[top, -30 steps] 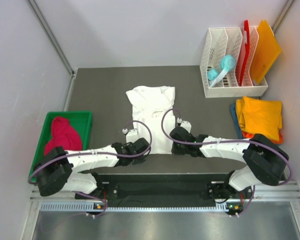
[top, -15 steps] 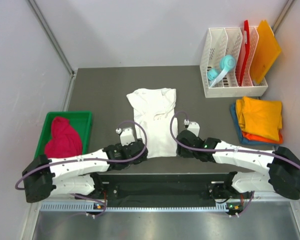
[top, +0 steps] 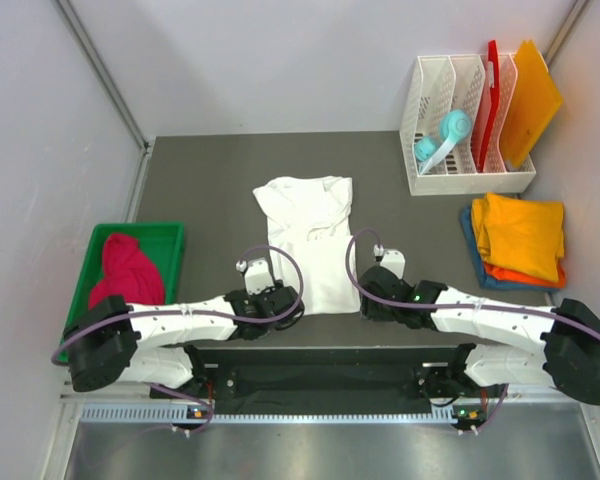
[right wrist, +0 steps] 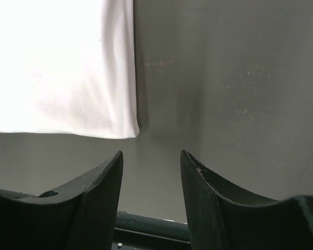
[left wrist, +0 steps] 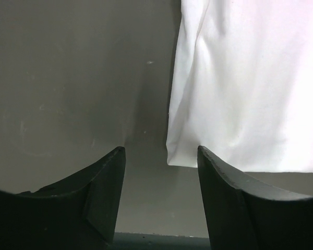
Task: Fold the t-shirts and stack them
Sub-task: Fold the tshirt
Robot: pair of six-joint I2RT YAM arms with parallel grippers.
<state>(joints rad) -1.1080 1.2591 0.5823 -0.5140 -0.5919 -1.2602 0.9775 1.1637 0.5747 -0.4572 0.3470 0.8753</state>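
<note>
White cloth glares out in both wrist views, so the folds of the white t-shirt [left wrist: 240,78] are hard to read, and each view cuts it off at the frame edge. From above, it lies flat in the middle of the dark surface [top: 200,190], collar towards the far side. Its near hem sits between the left arm [top: 180,320] and the right arm [top: 500,320].

The left jaws stand spread with nothing between them, just short of the shirt's near-left corner. The right jaws are spread too, over bare surface just beside the near-right corner [right wrist: 128,130].

A green tray [top: 170,235] at the left holds a bunched crimson-pink shirt [top: 128,272]. At the right, a yellow-orange shirt [top: 520,235] tops a stack; the orange shirt [top: 510,270] and blue shirt [top: 468,235] beneath show only as edges. The white rack [top: 430,100] holds a teal-and-white object [top: 445,135] I cannot identify, a red board [top: 491,90] and an orange board [top: 530,95].
</note>
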